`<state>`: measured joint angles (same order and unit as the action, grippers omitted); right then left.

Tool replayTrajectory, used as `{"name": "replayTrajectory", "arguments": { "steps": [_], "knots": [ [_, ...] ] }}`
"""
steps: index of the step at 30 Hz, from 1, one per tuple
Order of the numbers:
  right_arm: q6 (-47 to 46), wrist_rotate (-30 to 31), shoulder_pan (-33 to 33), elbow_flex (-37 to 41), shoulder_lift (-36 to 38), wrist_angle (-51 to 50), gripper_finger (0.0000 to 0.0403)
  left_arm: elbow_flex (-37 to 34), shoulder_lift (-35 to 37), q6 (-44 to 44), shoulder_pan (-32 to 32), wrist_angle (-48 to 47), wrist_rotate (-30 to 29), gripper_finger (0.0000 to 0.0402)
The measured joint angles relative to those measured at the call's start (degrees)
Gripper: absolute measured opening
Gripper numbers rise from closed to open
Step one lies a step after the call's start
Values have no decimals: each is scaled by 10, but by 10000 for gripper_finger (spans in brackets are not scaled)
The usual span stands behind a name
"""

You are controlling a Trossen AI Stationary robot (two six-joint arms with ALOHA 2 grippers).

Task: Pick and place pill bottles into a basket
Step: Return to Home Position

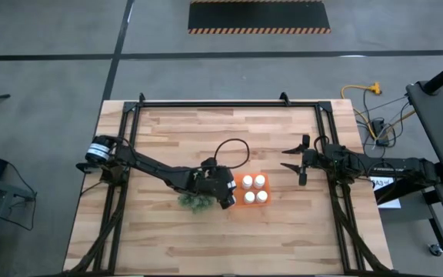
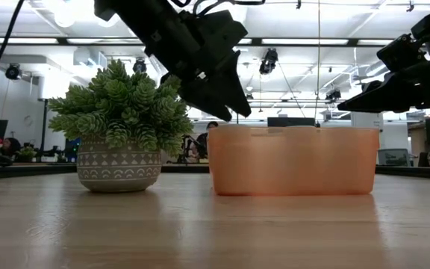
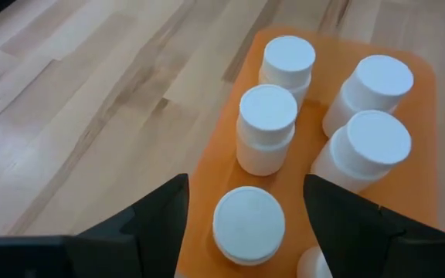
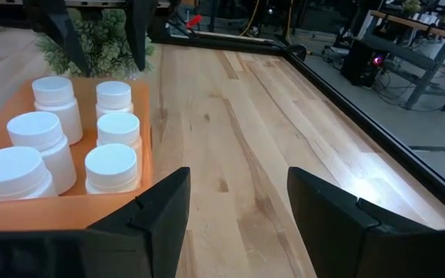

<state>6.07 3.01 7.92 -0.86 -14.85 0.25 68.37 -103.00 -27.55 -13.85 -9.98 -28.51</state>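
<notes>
The orange basket (image 1: 240,192) sits mid-table with several white pill bottles (image 1: 253,189) standing upright in it. My left gripper (image 1: 231,194) is open above the basket's left end. In the left wrist view its fingers (image 3: 161,208) stand apart on either side of the nearest bottle (image 3: 247,224) without touching it. The other bottles (image 3: 267,127) stand beyond. My right gripper (image 1: 292,159) is open and empty, hovering right of the basket. From it the basket (image 4: 68,205) and bottles (image 4: 114,127) show.
A green spiky plant in a patterned pot (image 2: 122,134) stands just left of the basket (image 2: 293,161), under my left arm. A black cable loop (image 1: 233,150) lies behind the basket. A black frame rail (image 1: 221,104) runs around the table. Bare wood lies in front.
</notes>
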Motion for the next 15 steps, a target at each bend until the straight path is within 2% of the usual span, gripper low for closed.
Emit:
{"name": "replayTrajectory", "arguments": {
  "steps": [3, 9, 12, 15],
  "knots": [
    [1, 0, 0, 0, 0, 0, 208, 3, 5, 18, 0, -1, 1, 238],
    [0, 0, 0, 0, 1, 1, 208, 10, 43, 261, 0, 2, -1, 238],
    [1, 0, 0, 0, 1, 1, 208, 10, 60, 351, 0, 3, -2, 238],
    [1, 0, 0, 0, 1, 1, 208, 10, 73, 368, 0, 11, -3, 238]
  ]
}}
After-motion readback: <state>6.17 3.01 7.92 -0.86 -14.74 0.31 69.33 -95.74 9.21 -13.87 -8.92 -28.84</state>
